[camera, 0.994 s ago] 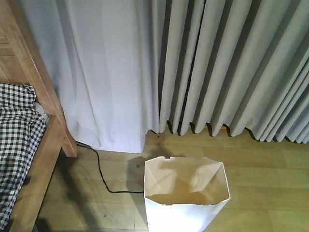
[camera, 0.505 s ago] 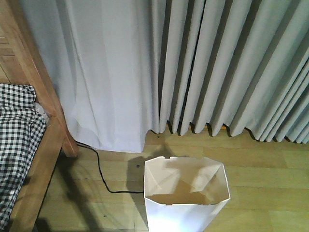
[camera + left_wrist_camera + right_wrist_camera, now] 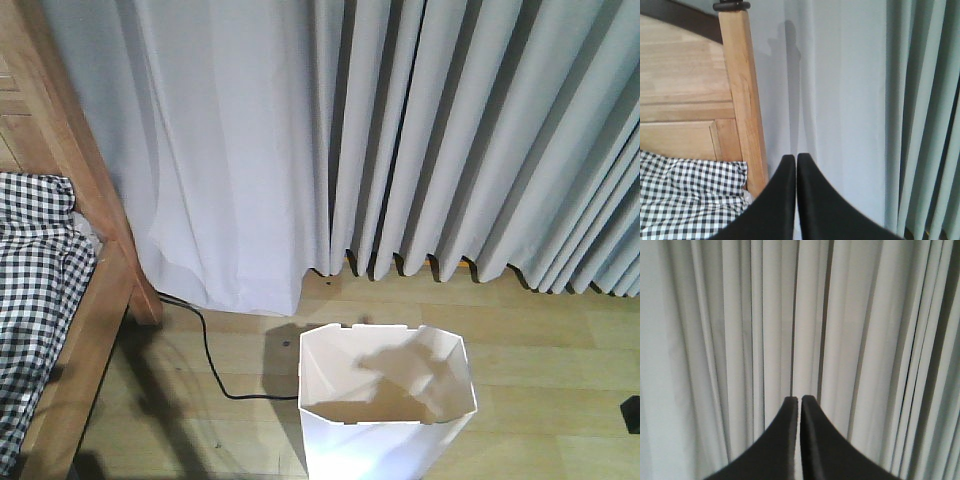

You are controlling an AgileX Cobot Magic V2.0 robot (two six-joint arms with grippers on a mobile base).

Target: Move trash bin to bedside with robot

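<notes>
- Right now, from the front camera, I see the white plastic trash bin with chamfered corners and a notched thin rim (image 3: 385, 400) standing upright on the pale wooden plank floor (image 3: 540, 350), its open mouth facing up.
- It sits well apart from the light wooden bed frame (image 3: 95, 250) at far left, which carries black-and-white checked bedding (image 3: 35, 290).
- A thin black cable (image 3: 205, 350) trails across the floor between bed and bin (its end near the bin's left wall).
- Pale grey pleated curtains (image 3: 450, 140) hang behind.
- My left gripper (image 3: 796, 165) has its black fingers pressed together, holding nothing, pointed beside the bedpost.
- My right gripper (image 3: 800, 402) is likewise closed on nothing, facing curtain folds.
</notes>
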